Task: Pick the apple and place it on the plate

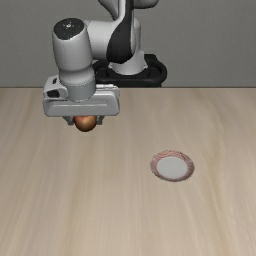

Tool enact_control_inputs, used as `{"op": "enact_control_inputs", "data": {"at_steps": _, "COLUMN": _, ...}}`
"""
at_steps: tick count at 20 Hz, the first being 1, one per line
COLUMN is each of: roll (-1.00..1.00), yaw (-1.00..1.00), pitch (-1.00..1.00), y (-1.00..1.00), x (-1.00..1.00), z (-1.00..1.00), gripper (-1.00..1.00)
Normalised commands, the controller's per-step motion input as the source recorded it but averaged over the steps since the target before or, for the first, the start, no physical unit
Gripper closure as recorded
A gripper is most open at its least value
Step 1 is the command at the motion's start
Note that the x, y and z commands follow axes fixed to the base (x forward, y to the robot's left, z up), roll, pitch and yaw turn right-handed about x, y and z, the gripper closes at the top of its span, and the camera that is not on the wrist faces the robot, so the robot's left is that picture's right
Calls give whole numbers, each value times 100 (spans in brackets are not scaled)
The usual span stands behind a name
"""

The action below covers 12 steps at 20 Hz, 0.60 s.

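Note:
A small reddish-brown apple (85,123) sits between the two fingers of my gripper (85,121), which comes down from above at the exterior view's left. The fingers touch it from both sides, so the gripper is shut on the apple. Whether the apple rests on the wooden table or hangs just above it I cannot tell. A small white plate (173,167) with a reddish rim lies flat on the table, to the right of the gripper and nearer the front.
The light wooden table (60,200) spreads across the whole lower part of the view. The robot's black base (140,72) stands at the far edge behind the gripper.

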Motion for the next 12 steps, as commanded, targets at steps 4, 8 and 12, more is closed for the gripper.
{"op": "enact_control_inputs", "data": {"at_steps": 4, "roll": 0, "yaw": 0, "pitch": 0, "y": 100, "x": 0, "z": 0, "gripper": 100}}
{"op": "enact_control_inputs", "data": {"at_steps": 8, "roll": 0, "yaw": 0, "pitch": 0, "y": 100, "x": 0, "z": 0, "gripper": 100}}
{"op": "enact_control_inputs", "data": {"at_steps": 12, "roll": 0, "yaw": 0, "pitch": 0, "y": 100, "x": 0, "z": 0, "gripper": 100}}
